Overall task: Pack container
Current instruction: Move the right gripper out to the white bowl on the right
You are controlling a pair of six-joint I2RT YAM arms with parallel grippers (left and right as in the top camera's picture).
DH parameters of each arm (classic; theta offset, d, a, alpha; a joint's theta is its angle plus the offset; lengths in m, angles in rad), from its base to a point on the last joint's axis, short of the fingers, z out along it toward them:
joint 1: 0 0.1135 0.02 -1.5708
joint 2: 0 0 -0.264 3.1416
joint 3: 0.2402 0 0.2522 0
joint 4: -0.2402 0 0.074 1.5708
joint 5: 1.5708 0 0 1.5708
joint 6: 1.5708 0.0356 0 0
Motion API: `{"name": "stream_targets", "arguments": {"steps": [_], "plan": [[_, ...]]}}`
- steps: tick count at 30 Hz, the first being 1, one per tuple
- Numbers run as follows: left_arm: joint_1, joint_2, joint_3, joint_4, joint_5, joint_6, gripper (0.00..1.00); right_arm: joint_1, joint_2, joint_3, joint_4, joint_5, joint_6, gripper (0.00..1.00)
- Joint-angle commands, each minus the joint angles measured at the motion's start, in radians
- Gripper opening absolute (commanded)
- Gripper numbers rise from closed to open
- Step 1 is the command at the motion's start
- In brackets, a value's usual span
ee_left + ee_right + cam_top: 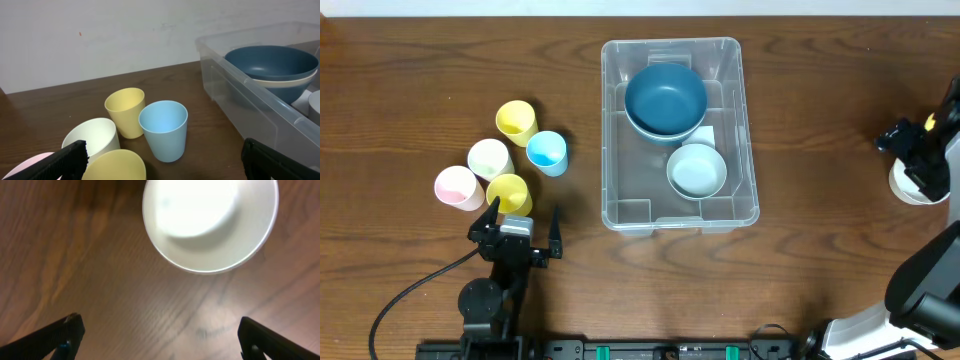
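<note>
The container (617,205), a large clear bin, stands mid-table. In it are a dark blue bowl (665,95) stacked on a pale one and a separate white bowl (697,170). The container's near wall (240,102) and the dark blue bowl (272,62) also show in the left wrist view. My left gripper (524,222) (164,150) is open, just short of a cluster of cups, with the near yellow cup (117,165) low between its fingers. My right gripper (912,150) (160,330) hangs open at the far right, by a white bowl (210,220) on the table, holding nothing.
The cups left of the bin: yellow (516,120), blue (547,152), cream (489,158), pink (457,187) and a second yellow (509,193). A white bowl (908,187) sits near the right edge. A black cable (410,290) trails at the front left.
</note>
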State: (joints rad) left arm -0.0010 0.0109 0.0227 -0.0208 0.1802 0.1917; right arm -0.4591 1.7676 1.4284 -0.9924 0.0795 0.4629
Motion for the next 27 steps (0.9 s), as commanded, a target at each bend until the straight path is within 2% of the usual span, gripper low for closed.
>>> {"name": "stream_targets", "arguments": {"steps": [1,4,9,19,27], "plan": [[0.005,-0.005,-0.019,-0.031,0.014,0.010,0.98,-0.006,0.002,-0.043,0.064,0.006,-0.015,0.99],[0.005,-0.005,-0.019,-0.030,0.014,0.010,0.98,-0.008,0.002,-0.058,0.111,0.039,-0.018,0.99],[0.005,-0.005,-0.019,-0.031,0.014,0.010,0.98,-0.010,0.013,-0.058,0.173,0.040,-0.138,0.99],[0.005,-0.005,-0.019,-0.031,0.014,0.010,0.98,-0.022,0.149,-0.058,0.199,0.048,-0.150,0.99],[0.005,-0.005,-0.019,-0.031,0.014,0.010,0.98,-0.045,0.166,-0.058,0.238,0.034,-0.218,0.99]]}}
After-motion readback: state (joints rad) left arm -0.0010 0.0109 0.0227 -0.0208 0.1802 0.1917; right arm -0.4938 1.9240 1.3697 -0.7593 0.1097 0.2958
